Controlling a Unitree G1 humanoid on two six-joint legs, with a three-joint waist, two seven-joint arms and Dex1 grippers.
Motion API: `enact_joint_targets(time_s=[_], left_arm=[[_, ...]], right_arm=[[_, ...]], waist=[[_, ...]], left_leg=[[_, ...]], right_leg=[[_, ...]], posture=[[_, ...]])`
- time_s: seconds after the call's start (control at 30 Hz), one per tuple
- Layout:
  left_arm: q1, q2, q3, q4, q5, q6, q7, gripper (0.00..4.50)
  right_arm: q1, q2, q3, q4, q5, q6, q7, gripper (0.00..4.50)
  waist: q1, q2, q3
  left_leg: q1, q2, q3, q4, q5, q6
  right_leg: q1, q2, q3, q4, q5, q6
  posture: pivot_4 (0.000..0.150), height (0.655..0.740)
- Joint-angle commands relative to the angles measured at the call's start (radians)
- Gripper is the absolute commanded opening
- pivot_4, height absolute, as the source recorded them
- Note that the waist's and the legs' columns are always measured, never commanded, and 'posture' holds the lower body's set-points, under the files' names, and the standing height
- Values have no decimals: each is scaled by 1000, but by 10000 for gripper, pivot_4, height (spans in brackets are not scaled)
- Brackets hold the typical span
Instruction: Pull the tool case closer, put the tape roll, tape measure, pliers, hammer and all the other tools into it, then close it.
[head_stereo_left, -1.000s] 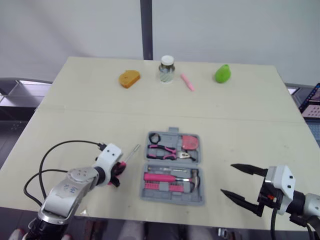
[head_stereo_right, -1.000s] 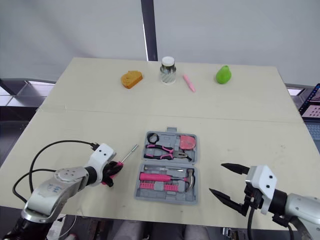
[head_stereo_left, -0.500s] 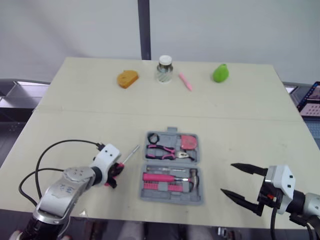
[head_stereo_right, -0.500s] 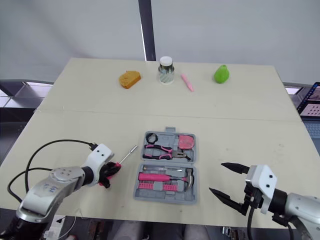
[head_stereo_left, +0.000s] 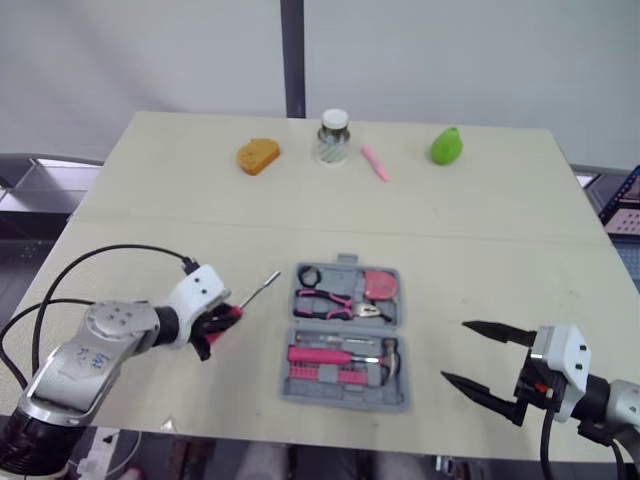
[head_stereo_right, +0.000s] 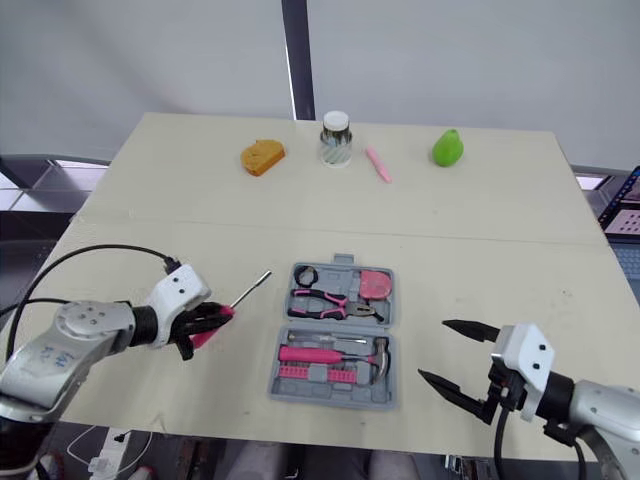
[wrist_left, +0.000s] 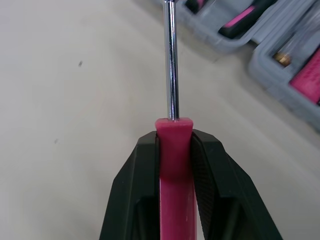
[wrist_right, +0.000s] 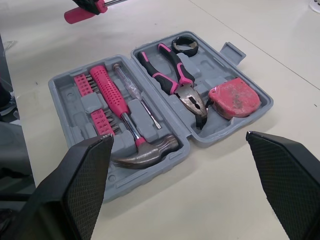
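The left gripper (wrist_left: 173, 137) is clamping the pink handle of a screwdriver (wrist_left: 171, 75), its two black fingers (wrist_left: 139, 170) pressing the handle from both sides. The bare steel shaft is pointing away from the gripper toward the far left corner of the tool case (wrist_right: 220, 127). The tip is in the air above the table (head_stereo_left: 500, 230).

The right gripper (head_stereo_left: 458, 352) is hanging over the table's near edge with its fingers spread wide and holding nothing. It is sitting to the right of the case and apart from it.

The case is lying open and flat in the near middle of the table, between the two grippers. Its far half is holding the black tape roll (wrist_right: 191, 50) in the left corner, the pliers (wrist_right: 190, 102) beside it and the pink tape measure (wrist_right: 235, 97) at the right. Its near half is holding the hammer (wrist_right: 111, 95) with its pink grip, a slim screwdriver with a clear handle (wrist_right: 135, 92) lying just beside the hammer, and a row of pink bits (wrist_right: 82, 82).

Well apart from the case, four things are standing in a line along the table's far edge. From left to right these are an orange piece (head_stereo_left: 258, 156), a glass jar with a white lid (head_stereo_left: 333, 137), a pink pen (head_stereo_left: 375, 163) and a green piece (head_stereo_left: 445, 146).
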Motion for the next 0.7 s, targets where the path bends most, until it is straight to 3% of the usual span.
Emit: enact_joint_targets(time_s=[0.03, 0.7], left_arm=[[-20, 15, -30, -59, -31, -16, -63, 4925], [-366, 7, -351, -131, -66, 163, -248, 4925]], right_arm=[[7, -5, -12, -11, 9, -11, 8, 45000], [3, -15, -8, 13, -2, -22, 29, 45000]], waist=[[0, 0, 0], [0, -1, 1]], left_leg=[[0, 0, 0, 0, 0, 0], [0, 0, 1, 2, 1, 1]], right_leg=[[0, 0, 0, 0, 0, 0], [0, 4, 1, 4, 0, 0]], posture=[[1500, 7159], [1500, 7159]])
